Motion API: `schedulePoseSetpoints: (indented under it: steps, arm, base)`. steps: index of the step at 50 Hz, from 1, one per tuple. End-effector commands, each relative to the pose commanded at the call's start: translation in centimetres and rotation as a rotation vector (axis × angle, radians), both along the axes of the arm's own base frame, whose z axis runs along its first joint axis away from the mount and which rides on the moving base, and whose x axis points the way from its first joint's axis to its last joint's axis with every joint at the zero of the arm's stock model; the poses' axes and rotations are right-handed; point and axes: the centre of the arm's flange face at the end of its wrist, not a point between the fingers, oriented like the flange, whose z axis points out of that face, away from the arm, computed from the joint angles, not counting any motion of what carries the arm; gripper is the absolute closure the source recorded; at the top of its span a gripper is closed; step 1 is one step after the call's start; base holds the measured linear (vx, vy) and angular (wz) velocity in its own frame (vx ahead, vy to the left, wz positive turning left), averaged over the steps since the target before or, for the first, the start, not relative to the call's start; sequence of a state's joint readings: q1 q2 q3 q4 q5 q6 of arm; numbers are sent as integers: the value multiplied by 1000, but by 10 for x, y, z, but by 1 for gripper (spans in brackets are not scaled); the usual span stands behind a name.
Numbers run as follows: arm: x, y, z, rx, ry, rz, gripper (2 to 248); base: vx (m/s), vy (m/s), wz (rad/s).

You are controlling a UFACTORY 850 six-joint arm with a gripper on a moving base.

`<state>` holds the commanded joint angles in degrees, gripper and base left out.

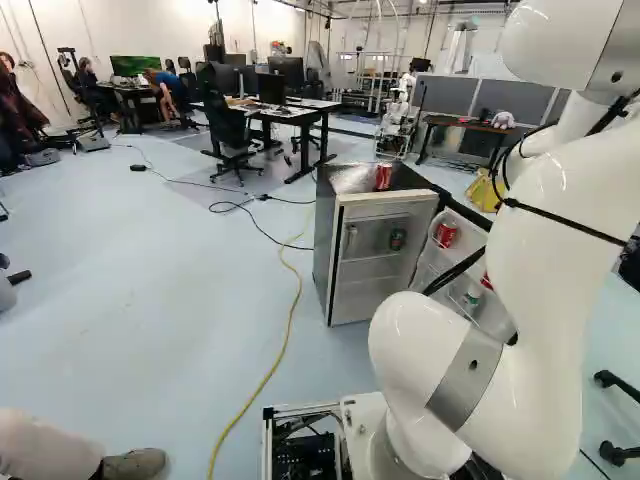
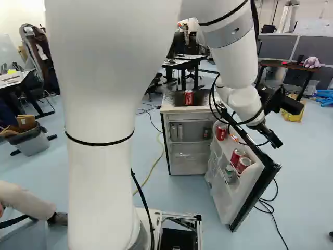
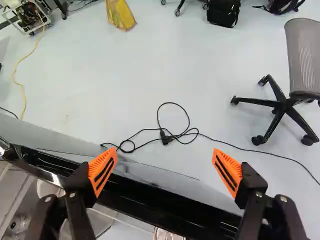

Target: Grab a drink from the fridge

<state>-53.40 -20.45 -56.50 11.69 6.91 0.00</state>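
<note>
The pale blue floor (image 1: 130, 320) spreads out to a white wall (image 1: 125, 30), and the room is bright. Far back stand a white desk (image 1: 312, 112) with dark screens (image 1: 285, 70), a black chair (image 1: 232, 135) beside it, and a brown desk (image 1: 460, 122) near low grey dividers (image 1: 445, 93). The wrist view shows a grey chair (image 3: 303, 57) on wheels.
</note>
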Motion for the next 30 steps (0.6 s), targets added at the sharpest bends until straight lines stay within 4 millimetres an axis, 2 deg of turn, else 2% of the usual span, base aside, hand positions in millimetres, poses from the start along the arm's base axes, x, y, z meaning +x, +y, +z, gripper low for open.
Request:
schedulePoseSetpoints:
  steps: [15, 30]
  arm:
    - [21, -10, -3, 16, 6, 21, 3]
    - [39, -31, -8, 27, 8, 27, 3]
  base:
    - [0, 0, 0]
    - [0, 0, 0]
